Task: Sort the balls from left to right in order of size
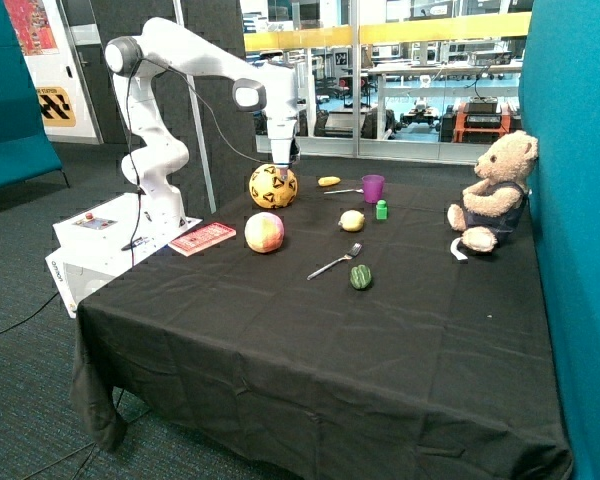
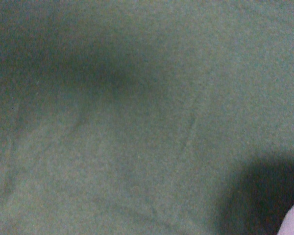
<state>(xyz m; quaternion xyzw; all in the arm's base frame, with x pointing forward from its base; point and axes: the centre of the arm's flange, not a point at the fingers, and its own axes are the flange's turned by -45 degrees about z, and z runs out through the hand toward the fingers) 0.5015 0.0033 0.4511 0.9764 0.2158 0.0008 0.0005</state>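
Beyond the small watermelon (image 1: 361, 277), the arm reaches down, claw (image 1: 282, 167) atop the big ball (image 1: 273, 186), grip unclear.

Large yellow ball (image 1: 273, 186) rearmost, pink-yellow ball (image 1: 264, 232) nearer, small, seemingly plain yellow ball (image 1: 352, 221) apart

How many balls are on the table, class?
3. The big yellow ball with black marks sits under the gripper. The pink-and-yellow ball lies in front of it, beside the red booklet. The small yellow ball is near the green block.
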